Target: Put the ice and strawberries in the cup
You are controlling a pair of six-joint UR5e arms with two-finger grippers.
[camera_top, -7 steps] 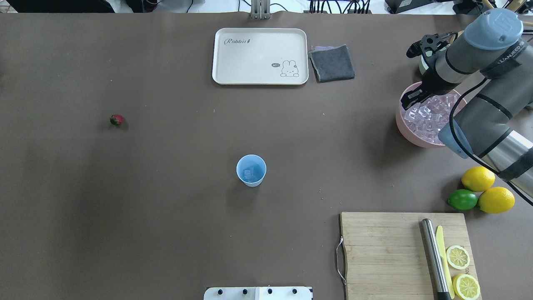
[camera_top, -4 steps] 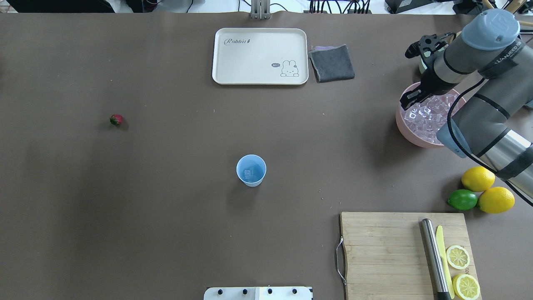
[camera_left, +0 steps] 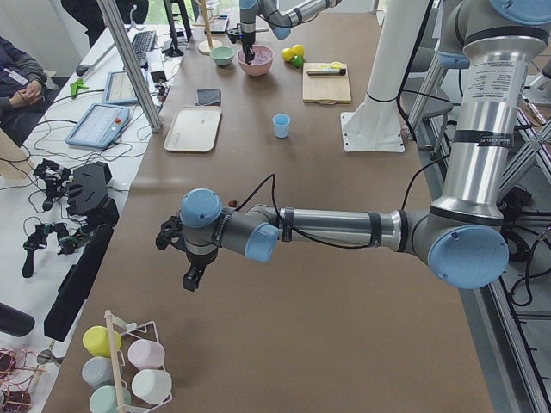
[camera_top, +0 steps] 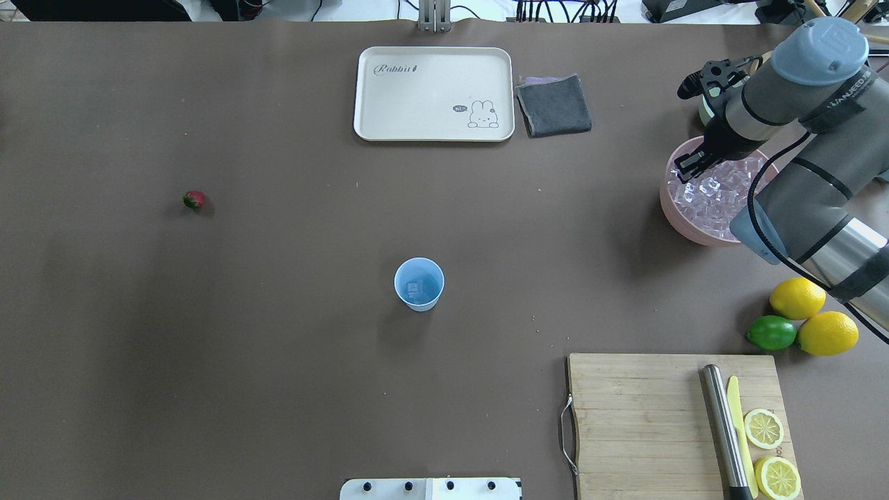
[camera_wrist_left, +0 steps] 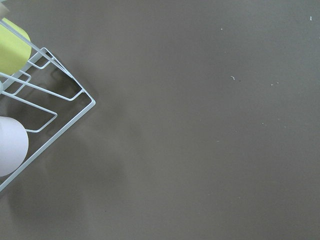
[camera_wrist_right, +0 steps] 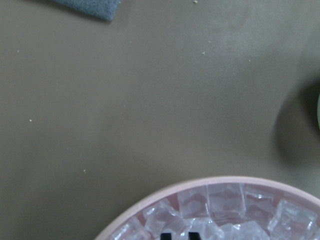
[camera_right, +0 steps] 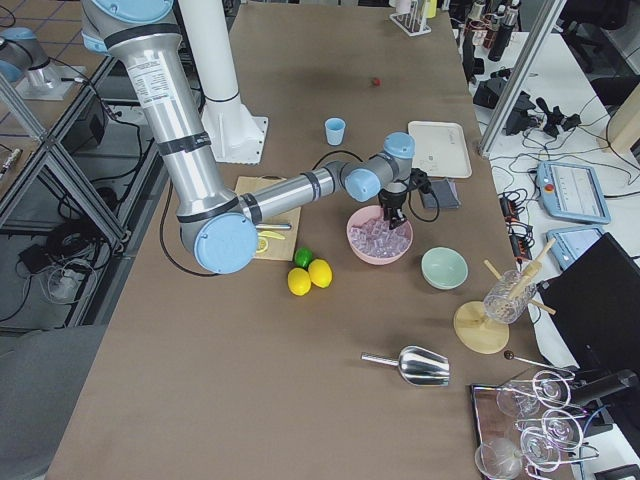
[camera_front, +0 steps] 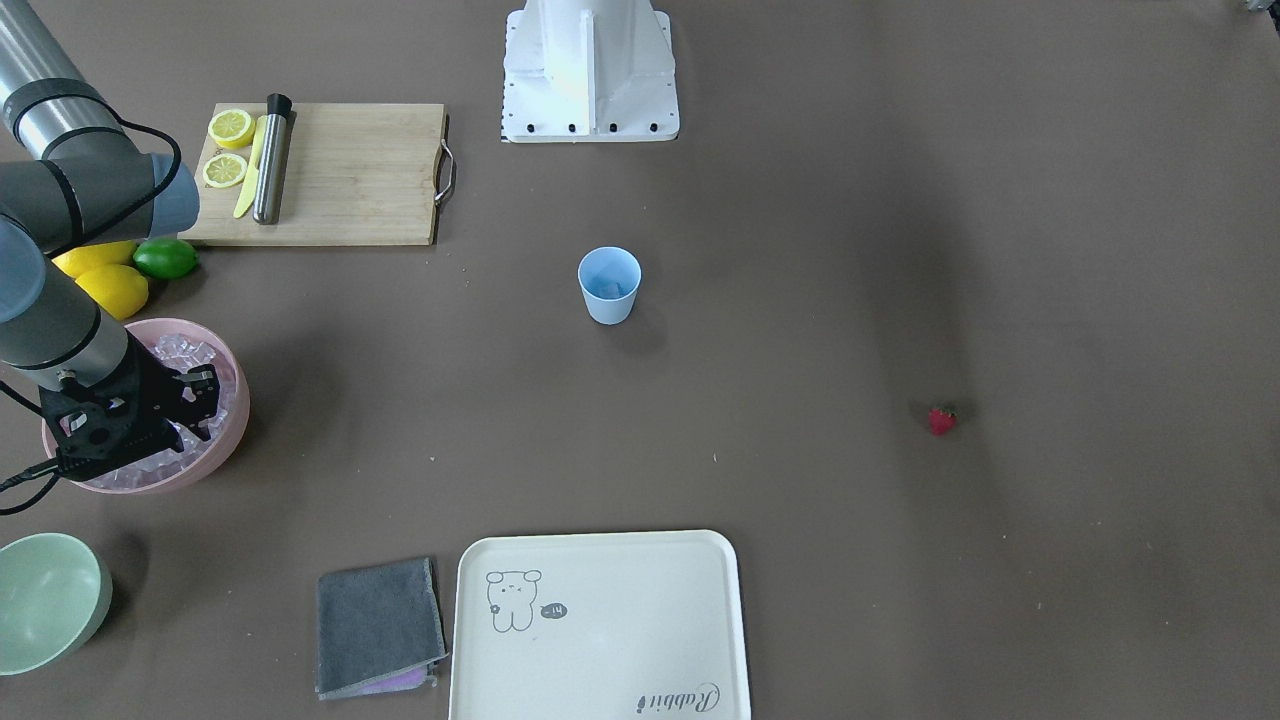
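right gripper edged over ice | grip: cannot tell | left gripper: cannot tell | tray: "rabbit"

Right gripper jaws and most of the pink bowl beyond the wrist view's lower edge.

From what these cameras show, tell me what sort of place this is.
Probably a robotics lab staged as a drink-making bench: a robot arm reaches over a pink bowl of ice, a cutting board holds lemon halves, and operators' tablets sit beside the table.
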